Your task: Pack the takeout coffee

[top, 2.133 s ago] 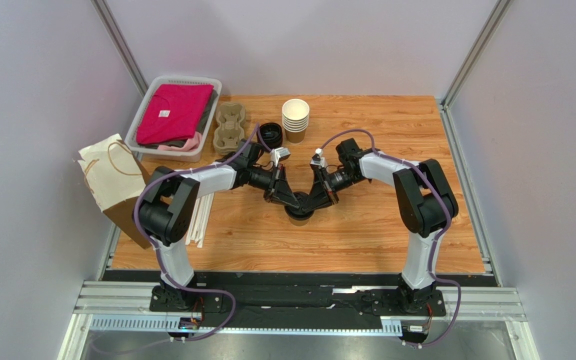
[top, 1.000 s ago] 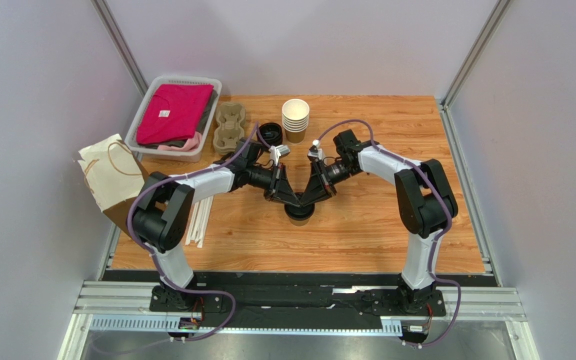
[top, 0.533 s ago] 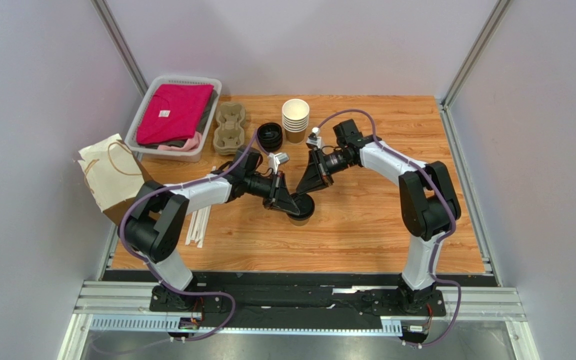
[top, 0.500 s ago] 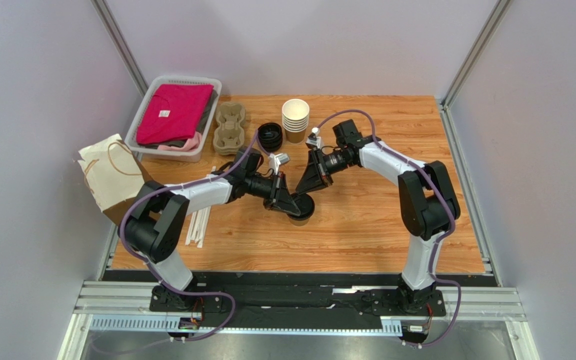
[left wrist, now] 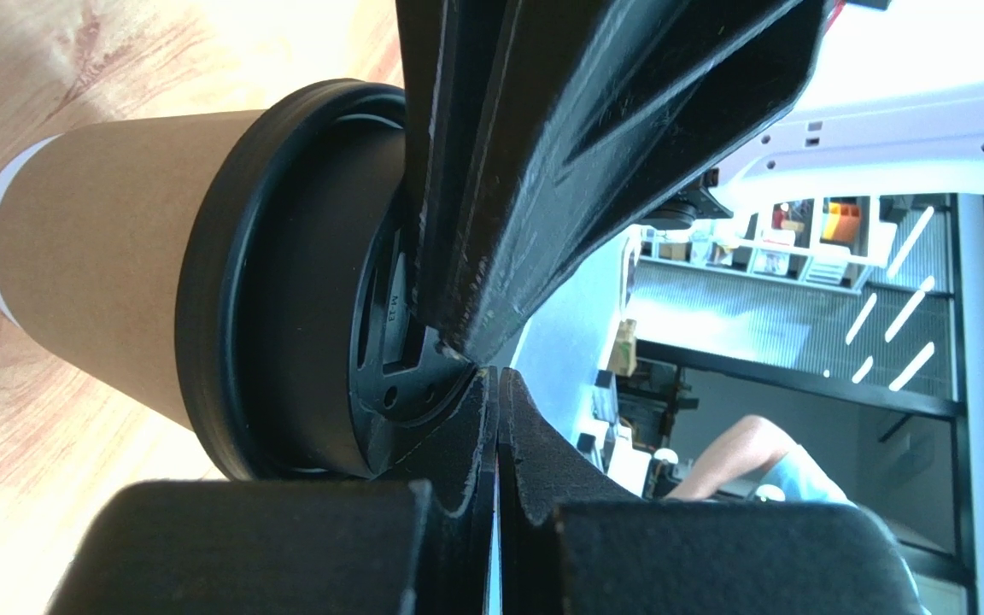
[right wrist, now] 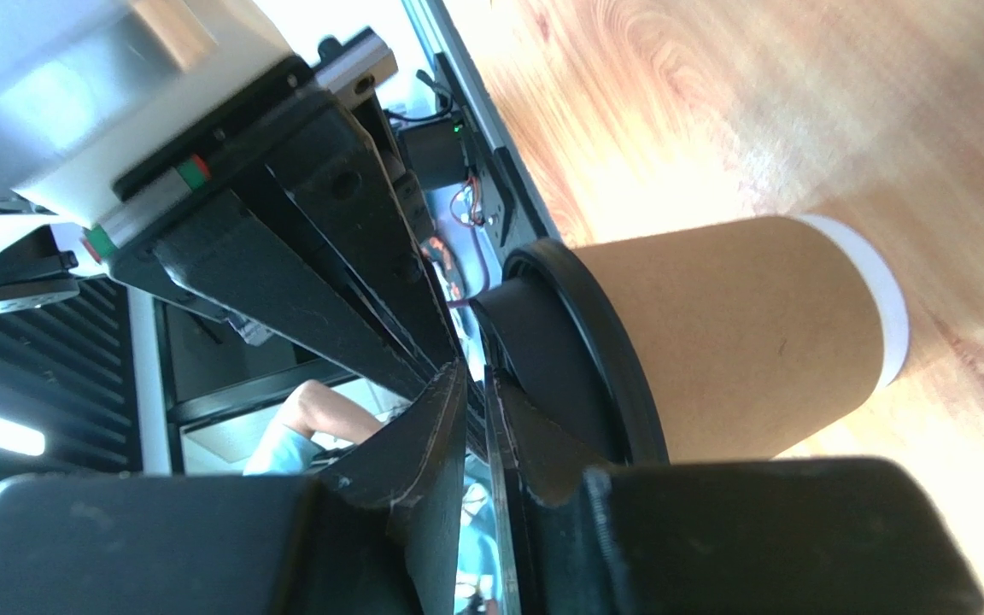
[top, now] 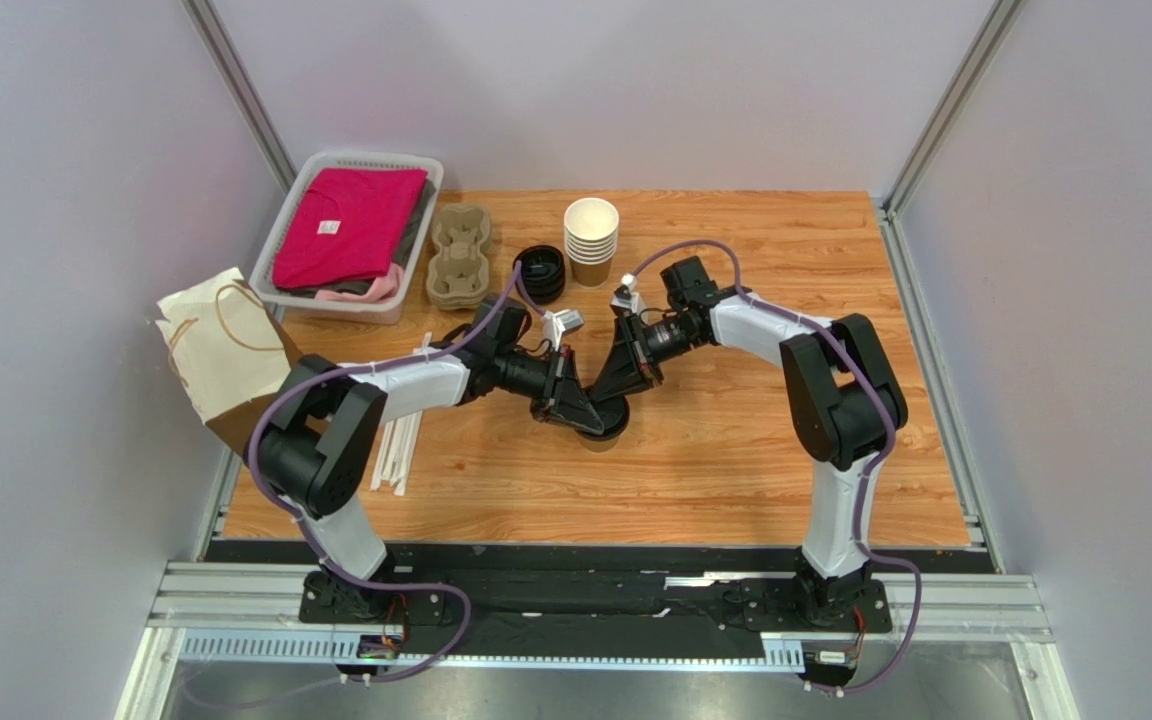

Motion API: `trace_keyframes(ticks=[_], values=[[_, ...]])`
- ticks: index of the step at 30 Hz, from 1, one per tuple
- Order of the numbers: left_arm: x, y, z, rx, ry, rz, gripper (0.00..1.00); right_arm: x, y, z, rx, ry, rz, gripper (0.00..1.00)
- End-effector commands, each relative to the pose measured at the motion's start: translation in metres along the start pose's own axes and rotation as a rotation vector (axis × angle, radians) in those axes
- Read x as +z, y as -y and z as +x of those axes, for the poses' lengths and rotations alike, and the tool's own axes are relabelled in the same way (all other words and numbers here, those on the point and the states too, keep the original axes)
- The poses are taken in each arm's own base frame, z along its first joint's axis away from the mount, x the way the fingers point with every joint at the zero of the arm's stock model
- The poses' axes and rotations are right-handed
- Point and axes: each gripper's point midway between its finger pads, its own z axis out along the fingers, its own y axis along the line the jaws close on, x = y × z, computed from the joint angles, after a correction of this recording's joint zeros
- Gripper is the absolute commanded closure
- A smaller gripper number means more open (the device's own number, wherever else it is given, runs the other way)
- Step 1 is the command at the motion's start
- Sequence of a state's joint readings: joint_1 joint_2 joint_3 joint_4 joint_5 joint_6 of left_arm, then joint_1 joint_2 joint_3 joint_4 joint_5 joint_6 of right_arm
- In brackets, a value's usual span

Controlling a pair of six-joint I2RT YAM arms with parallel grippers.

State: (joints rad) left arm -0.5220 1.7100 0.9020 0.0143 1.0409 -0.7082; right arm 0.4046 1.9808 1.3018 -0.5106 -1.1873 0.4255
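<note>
Takeout coffee (top: 602,426): stands on the desk (top: 778,450), centre front, between the two arms.
Top view, cup: about half of the black lid shows; both end effectors cover the rest.
Left wrist view, cup: shows the brown paper wall (left wrist: 99,288), a white band at its base and the black lid (left wrist: 286,295) seated on the rim, though the white band cannot be seen from above.
Left end effector (top: 578,408): fully closed with nothing between the fingers. The left wrist view shows the tips meeting at the lid's top face.
Right end effector (top: 615,387): comes in from the other side of the lid. The right wrist view shows its fingers (right wrist: 440,429) nearly together, with a thin slit between them. I cannot tell whether they pinch anything.
Right wrist view, extra: the left arm's black fingers cross just above the lid, close to the right arm's own tips.
Top view only, far side of the desk: a stack of lidless cups (top: 591,237), a pile of loose lids (top: 540,272), cup carriers (top: 458,255) and a basket (top: 291,192) of pink cloth.
Top view only, left edge: a paper bag (top: 222,360) and white straws (top: 399,435).
</note>
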Motion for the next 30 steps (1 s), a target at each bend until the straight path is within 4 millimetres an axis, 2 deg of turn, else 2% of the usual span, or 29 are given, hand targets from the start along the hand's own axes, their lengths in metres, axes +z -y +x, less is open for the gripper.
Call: trace_keyframes(ticks=[1, 3, 5, 7, 9, 12, 14, 17, 20, 24, 25, 30], values=[[0.003, -0.046, 0.004, -0.055, 0.010, -0.151, 1.00, 0.008, 0.052, 0.005, 0.074, 0.025, 0.136, 0.81], [0.002, -0.050, 0.005, -0.058, 0.006, -0.163, 1.00, 0.006, 0.060, 0.011, 0.097, 0.022, 0.145, 0.82], [-0.001, -0.050, 0.003, -0.048, 0.012, -0.162, 1.00, 0.004, 0.057, 0.014, 0.100, 0.017, 0.123, 0.82], [-0.002, -0.044, -0.001, -0.025, 0.018, -0.151, 1.00, -0.001, 0.041, 0.015, 0.060, 0.020, 0.089, 0.80], [-0.005, -0.028, -0.010, 0.024, 0.031, -0.117, 1.00, -0.007, 0.014, 0.015, -0.012, 0.020, 0.031, 0.78], [-0.008, -0.001, -0.022, 0.080, 0.053, -0.052, 0.87, -0.015, -0.022, 0.015, -0.100, 0.019, -0.043, 0.70], [-0.013, 0.018, -0.028, 0.120, 0.070, -0.019, 0.84, -0.019, -0.040, 0.017, -0.145, 0.017, -0.075, 0.67], [-0.021, 0.040, -0.033, 0.179, 0.095, 0.003, 0.75, -0.025, -0.063, 0.019, -0.209, 0.024, -0.101, 0.63], [-0.032, 0.051, -0.030, 0.205, 0.122, -0.019, 0.69, -0.033, -0.080, 0.026, -0.258, 0.032, -0.106, 0.61], [-0.044, 0.044, -0.021, 0.165, 0.168, -0.066, 0.60, -0.041, -0.073, 0.037, -0.311, 0.051, -0.027, 0.61], [-0.047, 0.035, -0.018, 0.117, 0.183, -0.085, 0.59, -0.041, -0.060, 0.042, -0.333, 0.048, 0.031, 0.62], [-0.060, 0.015, -0.017, 0.020, 0.220, -0.107, 0.59, -0.045, -0.028, 0.054, -0.421, 0.047, 0.172, 0.64]])
